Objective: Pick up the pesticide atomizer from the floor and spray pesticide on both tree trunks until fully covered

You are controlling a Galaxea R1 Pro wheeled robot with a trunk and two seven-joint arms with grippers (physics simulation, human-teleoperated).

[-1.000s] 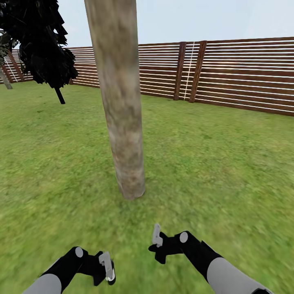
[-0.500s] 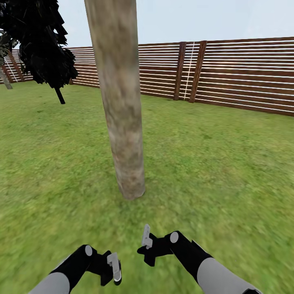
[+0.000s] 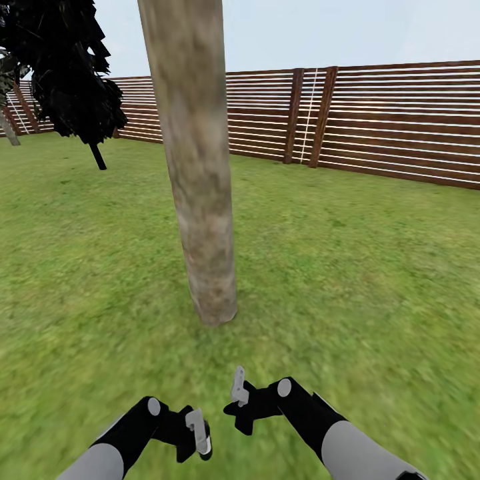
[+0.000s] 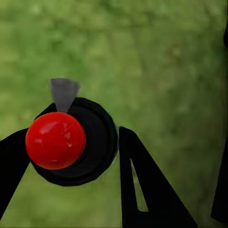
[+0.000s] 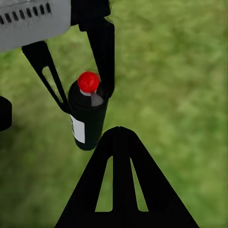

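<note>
A brown slatted fence [image 3: 373,120] runs from ten to three o'clock behind green lawn [image 3: 347,267], under pale sky [image 3: 333,30].

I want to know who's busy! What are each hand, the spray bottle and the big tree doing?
Left hand: shut on the atomizer.
Right hand: shut, empty.
Atomizer: held, red cap on.
Tree trunk: upright, no spray showing on it.
</note>
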